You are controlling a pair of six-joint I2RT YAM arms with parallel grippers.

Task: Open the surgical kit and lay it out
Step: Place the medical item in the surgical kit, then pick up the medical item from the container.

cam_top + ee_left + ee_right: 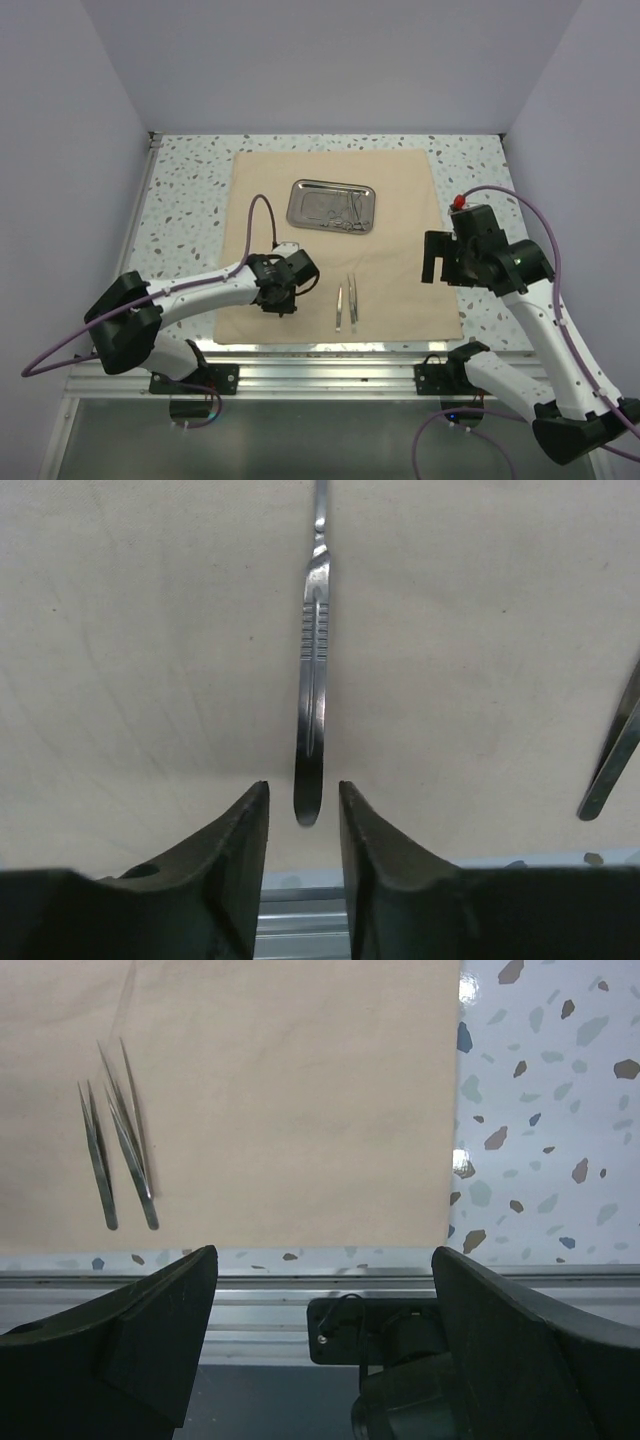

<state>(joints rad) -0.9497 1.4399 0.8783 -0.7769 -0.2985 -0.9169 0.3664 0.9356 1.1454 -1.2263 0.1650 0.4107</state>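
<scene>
The surgical kit's beige cloth lies spread flat on the table. On its far half sits the steel tray with several slim instruments inside. Three tweezers lie side by side near the cloth's front edge, and the right wrist view shows them too. A flat steel scalpel handle lies on the cloth. Its near end sits between the tips of my left gripper, which is narrowly open with a gap on each side. My right gripper hangs wide open over the table's front right, holding nothing.
The speckled tabletop shows around the cloth. An aluminium rail runs along the near edge, with a black arm mount below the right gripper. One tweezers tip lies to the right of the scalpel handle. Grey walls enclose three sides.
</scene>
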